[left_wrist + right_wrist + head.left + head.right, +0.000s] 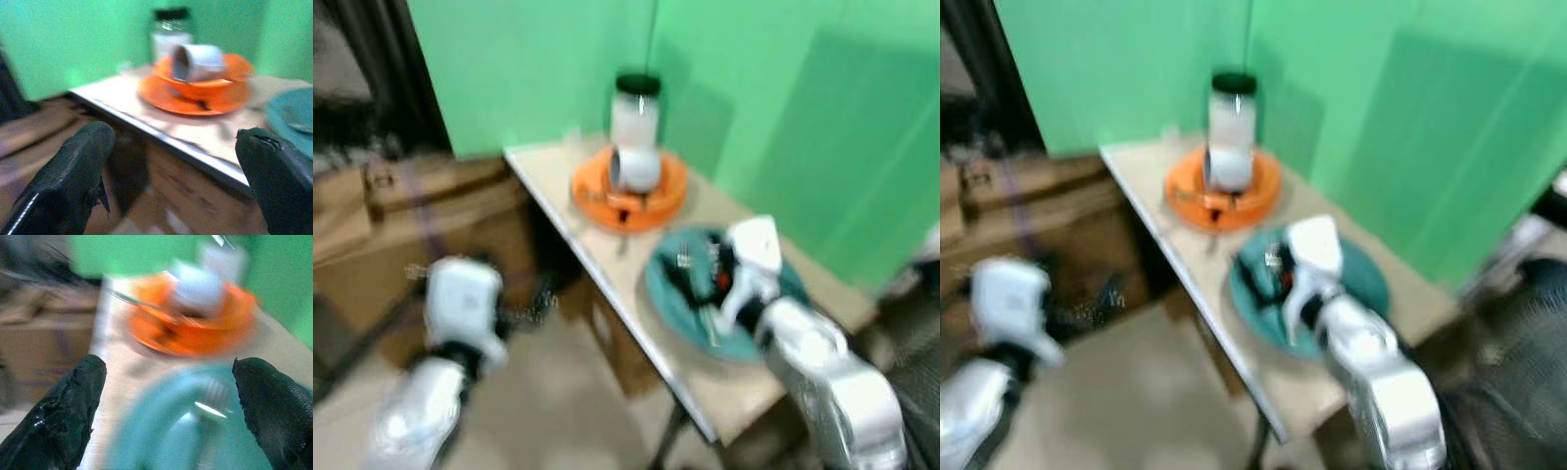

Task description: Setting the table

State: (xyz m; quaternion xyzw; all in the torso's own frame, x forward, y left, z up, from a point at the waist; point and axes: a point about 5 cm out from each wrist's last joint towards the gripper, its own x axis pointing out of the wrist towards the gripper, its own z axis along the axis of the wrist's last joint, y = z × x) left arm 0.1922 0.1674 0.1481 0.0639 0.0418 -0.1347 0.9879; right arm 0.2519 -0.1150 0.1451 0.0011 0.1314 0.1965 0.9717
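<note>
Two plates sit on the table (pixel 607 259): an orange plate (pixel 628 201) far, holding a tipped cup (pixel 635 168), and a teal plate (pixel 724 313) nearer. The right gripper (pixel 166 396) hovers over the teal one, fingers spread, likely reaching for its fork (pixel 211 407). The left gripper (pixel 176 161), spread too, waits off the table's left edge.

Narrow beige table (pixel 607 262) w/ pale metal edge, set against green wall, running from far left to near right. Far end: orange plate (pixel 628 201) lying flat on it, jar w/ black lid (pixel 635 113) just behind. Nearer, to the right: teal plate (pixel 677 311) flat on tabletop, close beside the orange one
</note>
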